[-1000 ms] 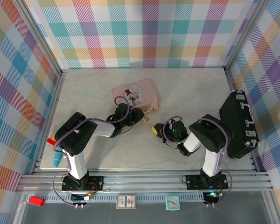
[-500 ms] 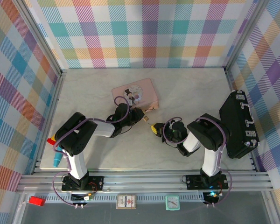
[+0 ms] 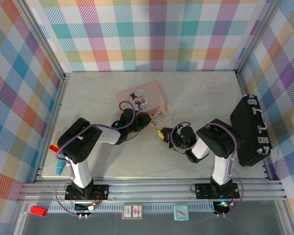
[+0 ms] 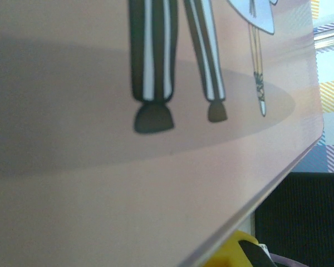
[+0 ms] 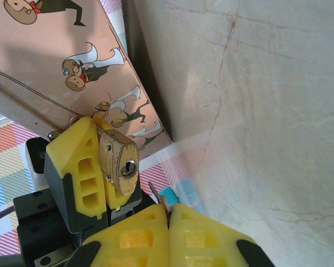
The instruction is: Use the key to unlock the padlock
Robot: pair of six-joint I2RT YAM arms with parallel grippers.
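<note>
From the right wrist we see the left gripper, its ribbed yellow plastic fingers pinched on a tiny, boxy brass-gold padlock, keyhole toward us, beside the glossy pink cartoon-printed tin. The right gripper is clamped shut on the slim metal key, only its blade tip poking out near the keyhole. The left wrist view, pressed close, gives us the tin's printed striped legs, slightly blurred.
</note>
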